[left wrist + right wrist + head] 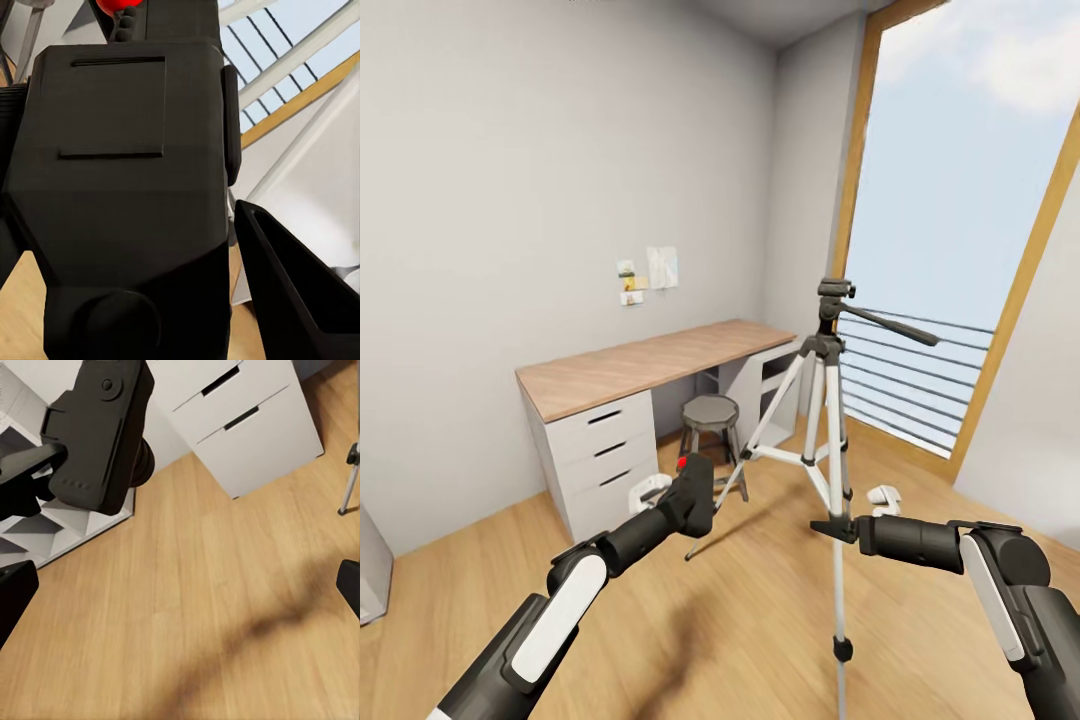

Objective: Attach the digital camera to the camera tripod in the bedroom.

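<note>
Left gripper has its jaws closed on the digital camera, carried low, left of the camera tripod and well below its bare head: pickup done, mounting outstanding. Right gripper sits beside a tripod leg; jaws open and empty. The right wrist view shows the camera's back, the left wrist view another side, with the lens off to the left
</note>
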Available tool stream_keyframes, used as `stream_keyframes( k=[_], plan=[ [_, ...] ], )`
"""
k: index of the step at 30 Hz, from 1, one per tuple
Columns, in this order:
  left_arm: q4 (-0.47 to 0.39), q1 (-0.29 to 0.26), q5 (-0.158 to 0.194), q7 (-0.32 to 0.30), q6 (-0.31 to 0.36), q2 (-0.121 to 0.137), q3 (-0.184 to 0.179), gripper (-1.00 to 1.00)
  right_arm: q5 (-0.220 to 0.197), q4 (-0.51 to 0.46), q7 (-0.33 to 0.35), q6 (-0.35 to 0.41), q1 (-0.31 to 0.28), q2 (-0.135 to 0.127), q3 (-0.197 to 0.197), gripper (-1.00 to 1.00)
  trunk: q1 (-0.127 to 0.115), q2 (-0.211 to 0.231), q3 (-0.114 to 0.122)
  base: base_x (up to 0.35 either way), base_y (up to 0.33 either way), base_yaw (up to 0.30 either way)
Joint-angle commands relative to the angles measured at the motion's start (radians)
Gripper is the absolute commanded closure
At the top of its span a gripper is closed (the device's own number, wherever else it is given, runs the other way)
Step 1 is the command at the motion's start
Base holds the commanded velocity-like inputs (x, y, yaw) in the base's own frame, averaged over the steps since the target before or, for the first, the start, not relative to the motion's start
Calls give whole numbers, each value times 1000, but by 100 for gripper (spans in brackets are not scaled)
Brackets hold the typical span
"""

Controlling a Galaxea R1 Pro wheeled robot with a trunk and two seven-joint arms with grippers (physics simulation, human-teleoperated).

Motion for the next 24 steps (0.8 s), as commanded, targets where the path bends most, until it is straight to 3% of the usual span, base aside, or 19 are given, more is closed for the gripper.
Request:
stream_keyframes(
  k=[1,24],
  plan=[
    [-2,-1,8,10,1,1,-2,100,2,0,4,4,-1,0,-1,-100,-4,7,2,0,0,0],
    [-1,-1,8,11,1,1,-2,100,2,0,4,4,-1,1,-1,-100,-92,168,74,0,0,0]
  ],
)
